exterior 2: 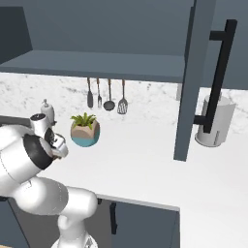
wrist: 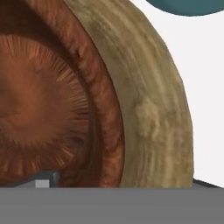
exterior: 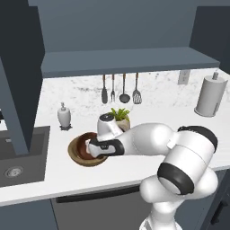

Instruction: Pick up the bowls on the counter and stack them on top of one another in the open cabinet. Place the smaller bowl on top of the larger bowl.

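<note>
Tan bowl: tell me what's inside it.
The small dark bowl sits inside the tan bowl, on the counter. The gripper covers part of it; whether the fingers grip it is hidden.

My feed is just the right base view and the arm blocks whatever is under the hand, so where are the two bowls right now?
Observer: Both are on the counter, right of the sink. The larger bowl lies just in front of the plant pot.
Operator: And the smaller one?
Observer: In the hand view, the smaller bowl looks to sit inside the tan rim.
Operator: Is the pincer shut on it?
Observer: I cannot tell. The pincer is low over the bowls, and the hand hides its fingers.
</note>
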Robot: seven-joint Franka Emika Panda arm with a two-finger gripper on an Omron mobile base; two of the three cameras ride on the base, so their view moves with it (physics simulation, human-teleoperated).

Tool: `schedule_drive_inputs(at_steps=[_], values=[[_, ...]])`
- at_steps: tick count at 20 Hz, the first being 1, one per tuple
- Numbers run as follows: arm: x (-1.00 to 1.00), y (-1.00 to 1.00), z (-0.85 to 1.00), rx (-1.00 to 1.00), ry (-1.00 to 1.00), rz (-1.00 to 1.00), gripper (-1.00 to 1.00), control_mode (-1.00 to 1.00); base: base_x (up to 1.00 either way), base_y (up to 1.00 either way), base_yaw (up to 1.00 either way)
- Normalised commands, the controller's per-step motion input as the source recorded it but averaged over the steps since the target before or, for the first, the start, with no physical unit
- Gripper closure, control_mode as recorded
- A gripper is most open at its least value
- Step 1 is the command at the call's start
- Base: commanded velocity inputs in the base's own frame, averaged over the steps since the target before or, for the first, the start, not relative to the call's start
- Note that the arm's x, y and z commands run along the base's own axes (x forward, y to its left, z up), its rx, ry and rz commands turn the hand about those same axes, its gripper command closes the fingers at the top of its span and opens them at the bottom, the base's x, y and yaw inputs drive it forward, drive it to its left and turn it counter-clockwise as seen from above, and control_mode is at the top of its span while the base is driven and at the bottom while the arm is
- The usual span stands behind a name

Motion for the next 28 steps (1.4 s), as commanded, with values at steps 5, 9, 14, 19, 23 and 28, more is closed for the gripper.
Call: schedule_drive_inputs(at_steps=[5, 9, 14, 19, 23, 28], values=[[0.0, 0.0, 0.0, 0.0, 0.0, 0.0, 1.0, -1.0, 0.0, 0.0, 0.0], [-0.41, -0.52, 0.16, 0.05, -0.09, -0.07, 1.0, -1.0, 0.0, 0.0, 0.0], [-0.85, -0.98, 0.84, 0.19, -0.2, -0.2, 1.0, -1.0, 0.0, 0.0, 0.0], [-0.75, -1.0, 1.0, 0.26, -0.27, -0.24, 1.0, -1.0, 0.0, 0.0, 0.0], [-0.71, -0.92, 1.0, 0.28, -0.32, -0.25, 1.0, -1.0, 0.0, 0.0, 0.0], [-0.65, -0.65, 1.0, 0.26, -0.32, -0.23, 1.0, -1.0, 0.0, 0.0, 0.0]])
